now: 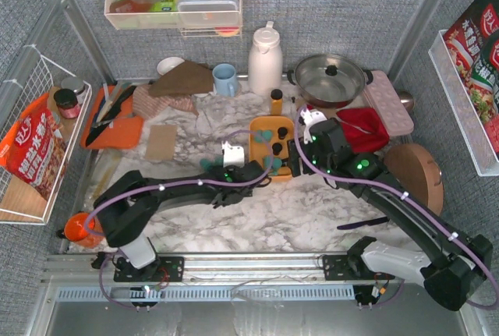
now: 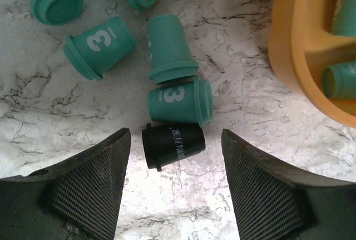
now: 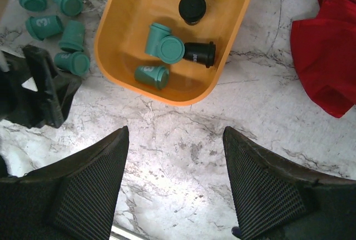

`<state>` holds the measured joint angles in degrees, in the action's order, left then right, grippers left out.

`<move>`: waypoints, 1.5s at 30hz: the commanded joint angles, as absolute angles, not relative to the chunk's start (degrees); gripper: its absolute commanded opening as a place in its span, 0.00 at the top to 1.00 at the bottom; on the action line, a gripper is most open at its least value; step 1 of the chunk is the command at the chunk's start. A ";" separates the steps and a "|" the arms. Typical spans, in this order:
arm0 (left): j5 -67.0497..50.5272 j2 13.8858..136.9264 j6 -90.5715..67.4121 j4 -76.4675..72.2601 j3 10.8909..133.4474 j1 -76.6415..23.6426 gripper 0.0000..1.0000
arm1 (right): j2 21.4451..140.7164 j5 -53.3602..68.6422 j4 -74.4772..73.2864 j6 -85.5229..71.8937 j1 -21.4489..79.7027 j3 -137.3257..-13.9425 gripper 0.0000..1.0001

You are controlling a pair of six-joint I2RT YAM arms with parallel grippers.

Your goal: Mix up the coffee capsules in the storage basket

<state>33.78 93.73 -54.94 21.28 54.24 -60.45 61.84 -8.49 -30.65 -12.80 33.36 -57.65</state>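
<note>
The orange storage basket (image 1: 262, 147) sits mid-table and holds several teal and black capsules (image 3: 164, 45); it also shows in the right wrist view (image 3: 128, 23) and the left wrist view (image 2: 289, 45). Several teal capsules (image 2: 172, 48) lie loose on the marble left of the basket. A black capsule (image 2: 173, 145) lies on its side between the fingers of my left gripper (image 2: 176, 181), which is open and not touching it. My right gripper (image 3: 175, 181) is open and empty high above the table at the right edge of the basket. The left gripper (image 3: 41, 87) shows in the right wrist view.
A red cloth (image 3: 328, 56) lies right of the basket. Behind stand a pot (image 1: 330, 79), white jug (image 1: 265, 59), blue mug (image 1: 224, 79), pink egg tray (image 1: 388, 102) and an orange cutting board (image 1: 109, 122). Wire racks (image 1: 31, 141) line both sides.
</note>
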 commanded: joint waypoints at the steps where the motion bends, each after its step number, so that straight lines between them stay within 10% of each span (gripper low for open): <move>1: 38.55 98.68 -60.97 32.15 58.78 -61.47 0.25 | 60.84 -7.12 -30.14 -13.27 33.40 -57.52 0.27; 9: 38.50 101.59 -65.71 33.37 59.89 -62.86 0.28 | 59.28 -5.83 -29.88 -13.45 33.40 -55.07 0.27; 24: 40.60 95.65 -63.18 30.59 58.66 -62.98 0.63 | 58.07 -5.14 -31.11 -13.27 33.40 -55.76 0.27; 45: 11.90 55.83 -3.97 -47.46 17.13 -63.04 1.00 | 58.67 4.75 -30.45 -18.13 38.21 -60.69 0.27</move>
<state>20.84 57.78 -18.85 -25.08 22.24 -63.13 57.52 1.76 -32.75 -15.59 35.99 -60.31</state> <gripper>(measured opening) 0.532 0.727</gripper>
